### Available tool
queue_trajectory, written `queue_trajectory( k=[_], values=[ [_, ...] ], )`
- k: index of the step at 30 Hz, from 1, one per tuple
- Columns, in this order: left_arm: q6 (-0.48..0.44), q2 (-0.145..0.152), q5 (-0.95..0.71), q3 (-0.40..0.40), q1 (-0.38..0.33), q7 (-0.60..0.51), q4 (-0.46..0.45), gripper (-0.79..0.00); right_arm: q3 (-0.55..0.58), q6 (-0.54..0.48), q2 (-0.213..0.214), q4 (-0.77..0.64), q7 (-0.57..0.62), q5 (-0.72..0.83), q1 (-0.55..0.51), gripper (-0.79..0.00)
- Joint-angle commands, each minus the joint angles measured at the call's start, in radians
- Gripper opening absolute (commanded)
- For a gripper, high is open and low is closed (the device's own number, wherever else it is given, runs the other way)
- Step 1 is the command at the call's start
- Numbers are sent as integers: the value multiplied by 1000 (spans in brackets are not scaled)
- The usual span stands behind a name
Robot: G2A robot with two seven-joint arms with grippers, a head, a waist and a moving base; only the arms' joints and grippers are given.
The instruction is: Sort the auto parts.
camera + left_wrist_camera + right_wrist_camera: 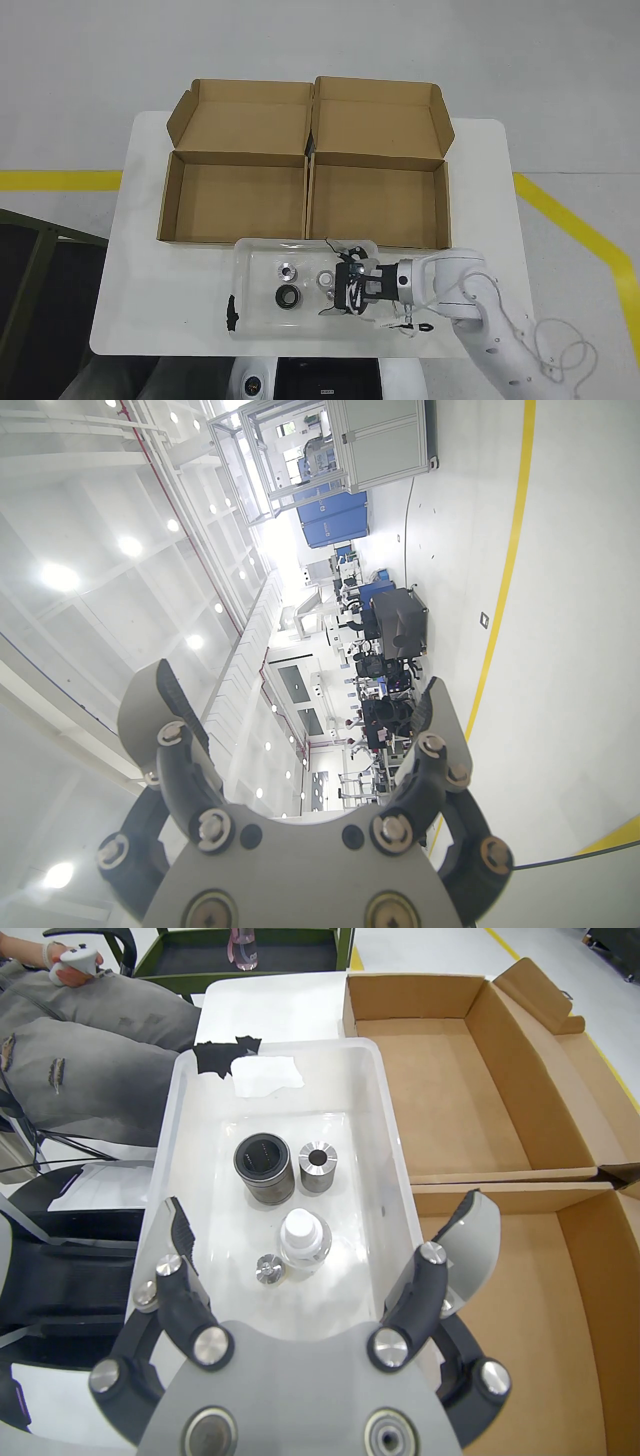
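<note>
Item: table [150, 300], white, carrying everything below.
Item: left box [235, 205] and right box [375, 205], open cardboard, side by side and touching, lids folded back on the far side.
Item: bin [395, 1138], clear plastic, just in front of the boxes on my side, with black tape and a white label at its left end.
Item: my right arm, entering from the table's near right corner, forearm laid across toward the bin, wrist bent so the fingers point along it.
Item: right gripper [324, 1210], over the bin's right end, fingers spread wide, gripping nothing, above the parts.
Item: left gripper [299, 677], pointing roughly level across the hall, fingers spread, gripping nothing.
Item: bearing [262, 1168], dark cylinder, upright in the bin.
Item: bush [317, 1165], steel, upright, just beside the bearing.
Item: capped part [302, 1238], white top, nearer my fingers.
Item: stud [270, 1269], small, metal, touching the capped part.
</note>
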Motion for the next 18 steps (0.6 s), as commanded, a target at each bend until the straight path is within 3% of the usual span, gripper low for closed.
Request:
queue_trajectory(
  k=[1, 18],
  values=[
    [0, 0, 0, 0, 0, 0, 0, 0, -10, 1, 1, 3, -1, -6, 2, 0],
    [0, 0, 0, 0, 0, 0, 0, 0, -79, 41, 6, 76, 41, -24, 48, -6]
  ],
)
